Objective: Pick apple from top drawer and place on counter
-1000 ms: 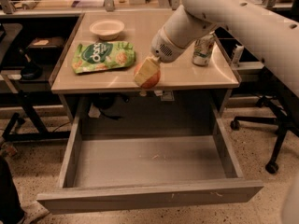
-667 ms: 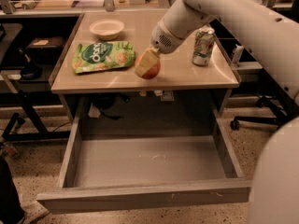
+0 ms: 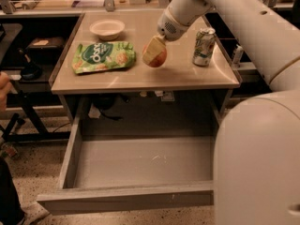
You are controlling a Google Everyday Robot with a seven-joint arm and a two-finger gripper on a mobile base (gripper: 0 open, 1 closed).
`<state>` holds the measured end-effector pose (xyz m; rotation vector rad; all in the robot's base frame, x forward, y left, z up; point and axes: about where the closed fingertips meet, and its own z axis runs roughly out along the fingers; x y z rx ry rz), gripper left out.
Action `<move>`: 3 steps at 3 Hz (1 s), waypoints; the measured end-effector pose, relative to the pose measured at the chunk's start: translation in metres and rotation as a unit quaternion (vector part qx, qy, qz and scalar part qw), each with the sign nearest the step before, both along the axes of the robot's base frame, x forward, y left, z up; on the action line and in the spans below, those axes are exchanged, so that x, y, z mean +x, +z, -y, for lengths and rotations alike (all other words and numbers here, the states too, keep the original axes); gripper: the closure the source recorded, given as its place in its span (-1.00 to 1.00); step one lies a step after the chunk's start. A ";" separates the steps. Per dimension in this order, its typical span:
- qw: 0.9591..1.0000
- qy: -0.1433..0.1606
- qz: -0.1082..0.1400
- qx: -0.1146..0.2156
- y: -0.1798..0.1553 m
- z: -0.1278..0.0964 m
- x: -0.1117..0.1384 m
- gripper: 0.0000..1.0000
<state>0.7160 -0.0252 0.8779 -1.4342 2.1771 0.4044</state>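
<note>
Moved inward from front edge: apple (image 3: pixel 159 60) | tool (image 3: pixel 153 54) gripping it over counter (image 3: pixel 140 79)

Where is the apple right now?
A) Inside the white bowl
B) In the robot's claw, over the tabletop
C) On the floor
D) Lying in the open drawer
B: the gripper is closed on the apple over the counter, between the green bag and the can.
</note>
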 end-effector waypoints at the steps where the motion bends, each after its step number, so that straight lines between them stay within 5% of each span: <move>1: 1.000 -0.017 -0.006 -0.003 -0.005 0.017 0.020 1.00; 3: 0.999 -0.034 -0.024 0.000 -0.030 0.031 0.039 1.00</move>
